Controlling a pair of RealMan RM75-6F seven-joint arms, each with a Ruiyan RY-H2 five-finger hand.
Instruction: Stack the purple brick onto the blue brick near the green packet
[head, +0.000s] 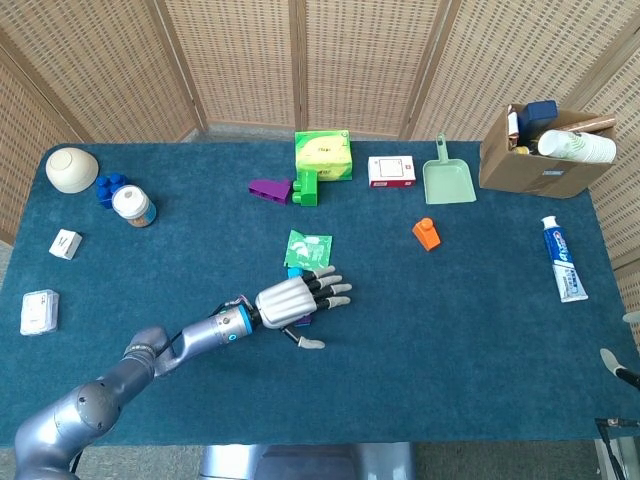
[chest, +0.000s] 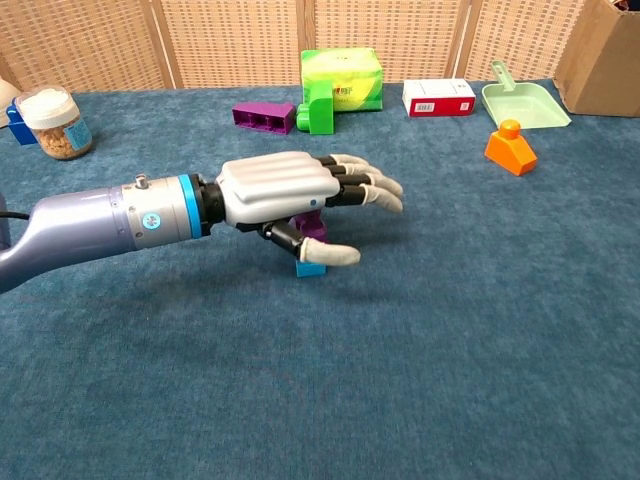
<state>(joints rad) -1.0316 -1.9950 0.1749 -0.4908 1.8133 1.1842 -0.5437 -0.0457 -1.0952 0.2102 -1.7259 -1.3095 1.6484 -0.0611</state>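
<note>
1. the left hand (chest: 290, 200) hangs palm down just above the table (chest: 450, 330), fingers (chest: 365, 190) stretched forward and apart, thumb (chest: 325, 255) slung underneath; it grips nothing.
2. right under the palm the purple brick (chest: 308, 226) sits on top of the blue brick (chest: 310, 267), which rests on the cloth; from the chest view the thumb lies just in front of the pair, and whether it touches them i cannot tell.
3. in the head view the same hand (head: 293, 301) covers most of the stack, with only a sliver of blue showing at its far edge and a bit of purple at its near edge.
4. just beyond that lies the green packet (head: 308, 248), flat on the table.
5. the right hand shows only in part, at the right edge of the head view.
6. farther back, an orange piece (head: 426, 233) stands to the right.
7. along the far edge are another purple brick (head: 268, 189) touching a green brick (head: 306, 187), a green box (head: 323, 155), a red and white box (head: 391, 171) and a pale green dustpan (head: 447, 178).
8. at the far left sit a jar (head: 132, 206) and a bowl (head: 72, 169).
</note>
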